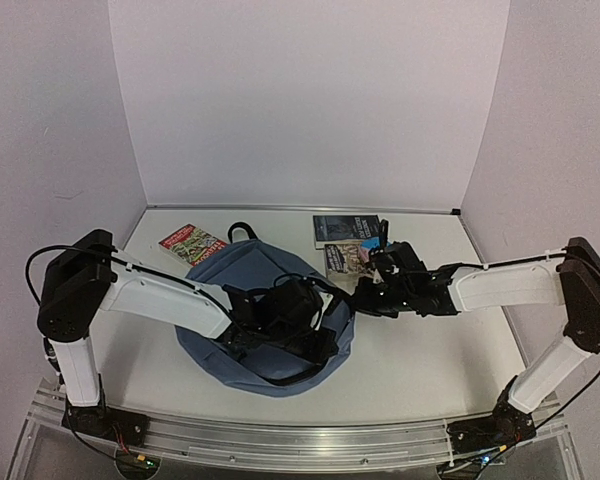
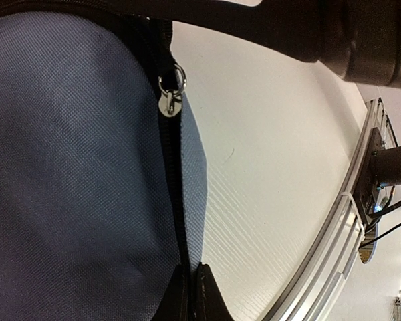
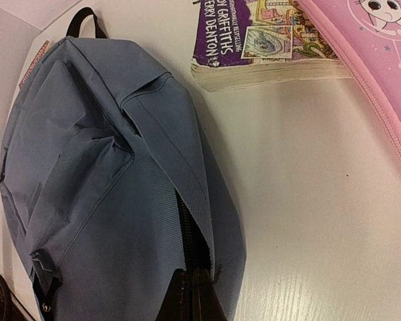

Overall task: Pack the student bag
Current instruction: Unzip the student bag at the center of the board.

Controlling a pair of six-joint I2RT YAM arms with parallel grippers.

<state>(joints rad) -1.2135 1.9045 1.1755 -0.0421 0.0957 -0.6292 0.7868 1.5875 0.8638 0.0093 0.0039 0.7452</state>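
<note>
The student bag (image 1: 265, 330), a slate-blue backpack, lies flat in the middle of the table. My left gripper (image 1: 318, 312) is over its right part. In the left wrist view the left gripper (image 2: 195, 297) is shut on the bag's black zipper seam, below the metal zipper pull (image 2: 168, 100). My right gripper (image 1: 368, 297) is at the bag's right edge. In the right wrist view the right gripper (image 3: 195, 297) is shut on the zipper edge of the bag (image 3: 100, 174), where the flap gapes a little.
A red book (image 1: 193, 243) lies at the back left. A dark book (image 1: 345, 230) and a paperback (image 1: 346, 258) lie at the back right. The right wrist view shows the purple paperback (image 3: 267, 40) beside a pink pencil case (image 3: 374, 60). The aluminium rail (image 2: 351, 221) runs along the near table edge.
</note>
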